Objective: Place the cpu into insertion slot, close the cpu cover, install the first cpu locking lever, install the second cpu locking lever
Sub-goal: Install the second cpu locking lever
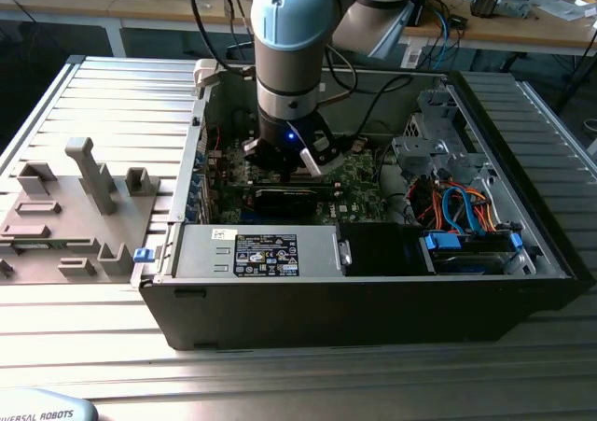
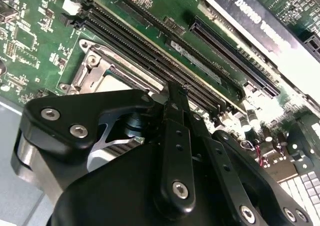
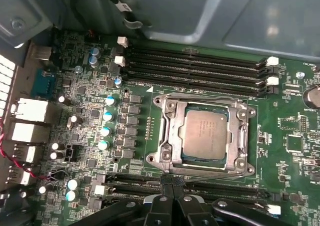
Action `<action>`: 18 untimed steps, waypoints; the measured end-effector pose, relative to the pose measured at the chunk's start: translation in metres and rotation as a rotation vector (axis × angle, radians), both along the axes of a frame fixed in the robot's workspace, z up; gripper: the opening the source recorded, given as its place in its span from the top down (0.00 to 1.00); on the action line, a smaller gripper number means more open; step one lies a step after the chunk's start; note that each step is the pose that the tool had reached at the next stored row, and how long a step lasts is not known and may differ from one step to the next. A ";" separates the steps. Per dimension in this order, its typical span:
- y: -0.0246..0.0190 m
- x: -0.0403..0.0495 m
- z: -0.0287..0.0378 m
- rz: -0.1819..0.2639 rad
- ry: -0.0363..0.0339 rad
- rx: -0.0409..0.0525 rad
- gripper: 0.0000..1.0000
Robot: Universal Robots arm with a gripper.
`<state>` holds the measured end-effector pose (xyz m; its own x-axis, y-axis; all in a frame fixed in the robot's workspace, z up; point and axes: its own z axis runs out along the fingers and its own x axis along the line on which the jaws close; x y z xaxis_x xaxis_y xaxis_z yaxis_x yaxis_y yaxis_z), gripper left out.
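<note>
An open black desktop computer case (image 1: 373, 300) lies on its side on a ribbed grey aluminium table (image 1: 112, 94). On the exterior view's left, a grey moulded fixture tray (image 1: 65, 206) with upright posts rests on the same table. Behind it stand pale wooden benches (image 1: 522, 24) strewn with cables and small parts, over a dark floor.

The arm, a blue-capped grey wrist (image 1: 287, 38), reaches straight down into the case, and the gripper (image 1: 291, 164) hangs low over the green motherboard (image 1: 359, 174). Inside the case sit a silver power supply box (image 1: 256, 251) along the near wall and a drive cage with blue and orange cables (image 1: 462, 206) on the exterior view's right.

In the first wrist view, the cpu (image 3: 204, 135) lies flat in its socket, its grey metal top facing up. The cpu cover (image 3: 169, 136) is down around it, a silvery frame whose window shows the chip. 4 black memory slots (image 3: 200, 68) run along one side of the socket, and further slots (image 3: 130, 186) run along the other. A thin locking lever (image 3: 210, 174) lies along the socket edge nearest the gripper.

The gripper's black fingers (image 3: 172, 198) are pressed together with nothing between them, their tips just beside that socket edge. In the second wrist view the same closed fingers (image 2: 176, 105) point down at the slots beside the socket frame (image 2: 92, 68).
</note>
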<state>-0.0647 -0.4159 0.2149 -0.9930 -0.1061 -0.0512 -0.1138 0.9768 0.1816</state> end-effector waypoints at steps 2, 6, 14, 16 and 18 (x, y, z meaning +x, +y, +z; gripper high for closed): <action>0.0006 -0.0004 -0.0031 0.001 -0.0001 0.0000 0.89; 0.0014 -0.0054 -0.0086 0.007 0.0000 0.0000 0.89; 0.0046 -0.0151 -0.0119 0.031 -0.0002 0.0002 0.89; 0.0057 -0.0164 -0.0122 0.032 0.0001 -0.0003 0.89; 0.0099 -0.0171 -0.0127 0.036 -0.0001 0.0003 0.89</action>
<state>-0.0819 -0.4060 0.2022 -0.9886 -0.1413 -0.0513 -0.1484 0.9721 0.1819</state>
